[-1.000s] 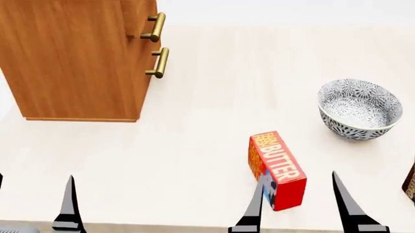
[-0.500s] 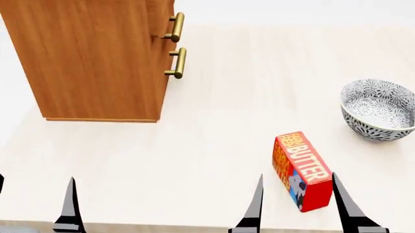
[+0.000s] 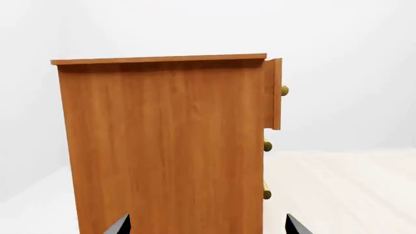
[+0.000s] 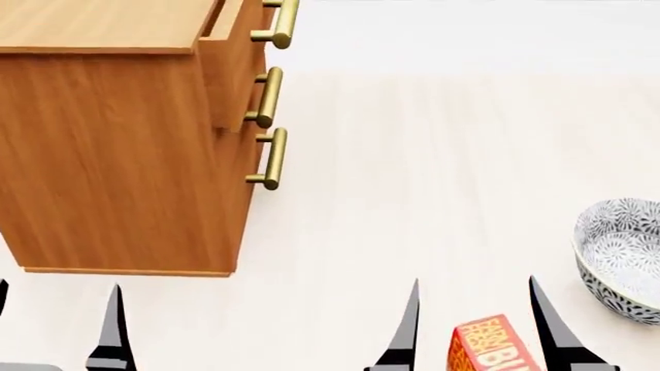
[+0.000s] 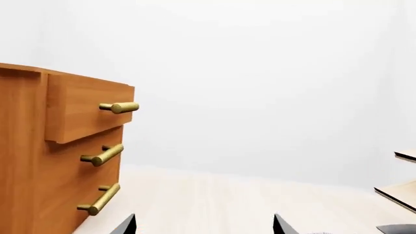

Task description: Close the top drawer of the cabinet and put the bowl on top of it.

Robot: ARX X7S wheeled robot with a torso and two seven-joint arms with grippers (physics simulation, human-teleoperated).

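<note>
The orange-brown cabinet (image 4: 113, 154) stands at the left of the head view, its flat top (image 4: 103, 23) showing. The top drawer (image 4: 225, 73) sticks out a little past the two lower fronts, and its brass handle (image 4: 277, 23) is at the upper edge. The left wrist view shows the cabinet (image 3: 162, 146) side-on with the top drawer (image 3: 276, 92) protruding. From the right wrist, the top drawer (image 5: 85, 109) is ajar. The patterned bowl (image 4: 619, 259) sits at the right edge, partly cut off. My left gripper (image 4: 58, 283) (image 3: 207, 217) and right gripper (image 4: 474, 278) (image 5: 204, 219) are open and empty.
A red butter box (image 4: 495, 348) lies at the bottom edge between my right gripper's fingers in the head view. The pale table (image 4: 433, 170) stretches between cabinet and bowl. A pale wooden rack (image 5: 398, 191) shows at the right edge of the right wrist view.
The head view has shifted: the cabinet now sits lower with its top visible, and the bowl and butter box have slid down and right. Both grippers keep their places in the view.
</note>
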